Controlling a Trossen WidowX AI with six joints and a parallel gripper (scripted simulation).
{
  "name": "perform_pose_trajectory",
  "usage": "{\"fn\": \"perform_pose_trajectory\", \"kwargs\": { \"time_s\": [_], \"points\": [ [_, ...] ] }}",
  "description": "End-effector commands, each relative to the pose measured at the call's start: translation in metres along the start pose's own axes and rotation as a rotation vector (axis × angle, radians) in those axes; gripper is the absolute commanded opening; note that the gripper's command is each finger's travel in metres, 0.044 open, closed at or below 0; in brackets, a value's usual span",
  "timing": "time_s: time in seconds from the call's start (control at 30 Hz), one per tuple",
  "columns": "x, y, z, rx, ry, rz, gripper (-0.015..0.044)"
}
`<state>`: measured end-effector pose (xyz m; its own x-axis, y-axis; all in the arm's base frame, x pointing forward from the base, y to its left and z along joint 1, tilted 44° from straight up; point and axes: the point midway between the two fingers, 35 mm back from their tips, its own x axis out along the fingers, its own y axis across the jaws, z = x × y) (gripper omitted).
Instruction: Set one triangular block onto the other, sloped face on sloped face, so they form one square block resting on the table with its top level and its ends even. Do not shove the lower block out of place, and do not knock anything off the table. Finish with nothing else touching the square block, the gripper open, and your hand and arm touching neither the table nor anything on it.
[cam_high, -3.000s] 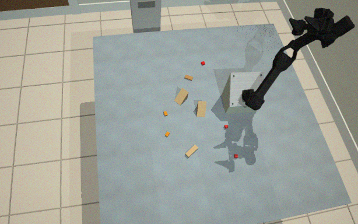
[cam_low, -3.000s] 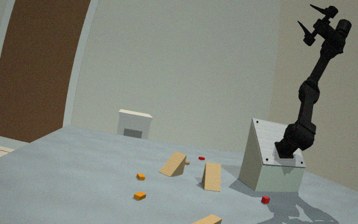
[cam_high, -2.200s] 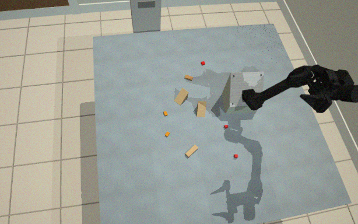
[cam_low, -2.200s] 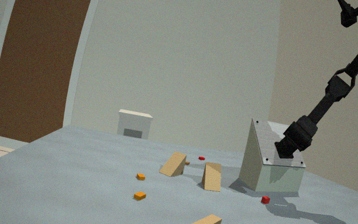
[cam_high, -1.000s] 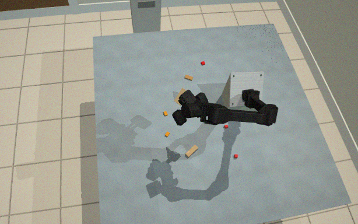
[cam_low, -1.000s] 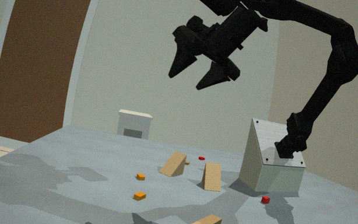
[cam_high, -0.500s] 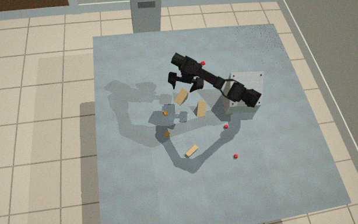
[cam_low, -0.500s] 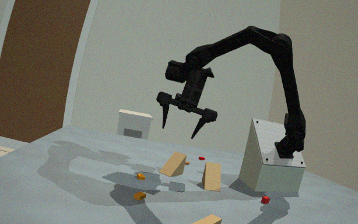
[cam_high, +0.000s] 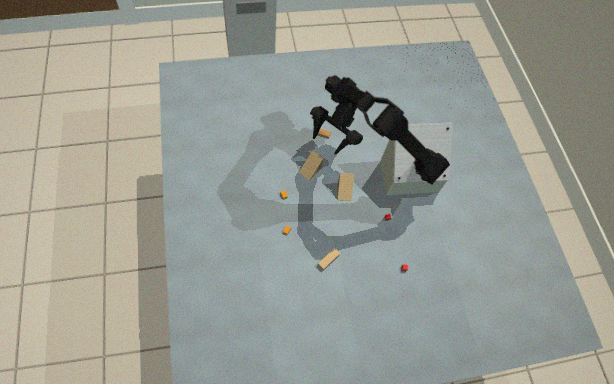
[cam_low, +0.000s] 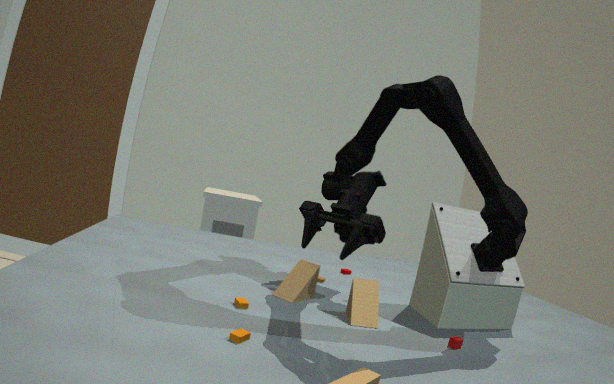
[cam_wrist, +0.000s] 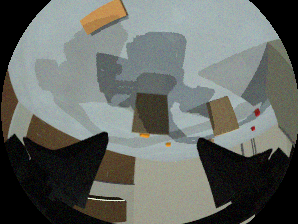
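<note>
Hovering above the table (cam_high: 240, 325) (cam_low: 165, 360) (cam_wrist: 220, 25), the pincer (cam_high: 325, 145) (cam_low: 323, 253) (cam_wrist: 154, 140) is showing us wide-open fingers, and nothing is sitting between them! Just below the fingertips, one triangular block (cam_high: 311, 165) (cam_low: 298, 281) (cam_wrist: 152, 113) is resting on the table, its sloped face showing. Over toward the arm's mount (cam_high: 425, 145) (cam_low: 480, 305) (cam_wrist: 285, 85) from the pincer, the other triangular block (cam_high: 346, 187) (cam_low: 365, 303) (cam_wrist: 224, 116) is standing near the first but apart from it, so the pair isn't forming a square block. A small tan block (cam_high: 324, 133) (cam_low: 321, 279) (cam_wrist: 104, 16) is lying low near the pincer, touching neither finger. Farther out, two orange blocks (cam_high: 284, 194) (cam_high: 287, 230) (cam_low: 241, 303) (cam_low: 240, 336) (cam_wrist: 144, 135) (cam_wrist: 168, 144) are sitting apart, and a long tan block (cam_high: 329, 260) (cam_low: 356, 378) is lying well away from the pincer. Toward the mount side, a red cube (cam_high: 388, 217) (cam_low: 455, 343) (cam_wrist: 257, 112) is resting clear of the fingers.
</note>
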<state>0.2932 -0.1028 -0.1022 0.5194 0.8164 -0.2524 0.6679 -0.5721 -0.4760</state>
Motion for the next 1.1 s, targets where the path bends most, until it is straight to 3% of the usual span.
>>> {"fn": "perform_pose_trajectory", "kwargs": {
  "time_s": [0.0, 1.07],
  "points": [
    [0.000, 0.002, -0.001, 0.005, 0.010, 0.010, 0.0440],
    [0.048, 0.012, 0.013, 0.009, -0.013, 0.036, 0.0440]
  ]
}}
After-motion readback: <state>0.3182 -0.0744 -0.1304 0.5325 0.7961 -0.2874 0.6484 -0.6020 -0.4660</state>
